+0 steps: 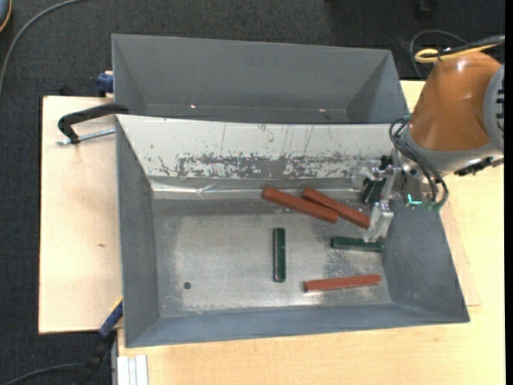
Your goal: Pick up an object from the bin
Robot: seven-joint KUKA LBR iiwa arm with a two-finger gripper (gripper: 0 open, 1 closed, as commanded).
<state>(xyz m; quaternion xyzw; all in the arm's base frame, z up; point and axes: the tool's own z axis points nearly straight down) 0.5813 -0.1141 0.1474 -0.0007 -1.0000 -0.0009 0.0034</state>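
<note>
A: Bin (136, 215) first. Grey metal, sloped walls, flat floor with a scuffed band along the back wall.

B: Noted. Arm (453, 103)?

A: Orange-covered, coming in over the right rim. Claw (380, 224) hangs low at the right side of the floor, near the back. I cannot tell whether it is wide or narrow.

B: What is under it?

A: Its tip is at the right end of the right brown stick (349, 213). That stick's long axis slants, left end towards the back wall and right end towards the front. Touching or not, cannot tell.

B: Another brown one there?

A: Left brown stick (282, 197), same slant, lying along the foot of the back wall. The two cross or overlap near the middle of the pair.

B: Rest of the floor?

A: Long green stick (278, 254), mid-floor, axis running back to front, well apart from the others. Red stick (342, 282), near the front wall on the right, axis left to right with a slight rise at its right end.

B: Smaller?

A: Short green stick (357, 245), between the brown pair and the red stick, axis left to right. Its right end lies just below the claw's tip. Last, a dark dot (187, 286) on the left floor, too small to identify.
</note>
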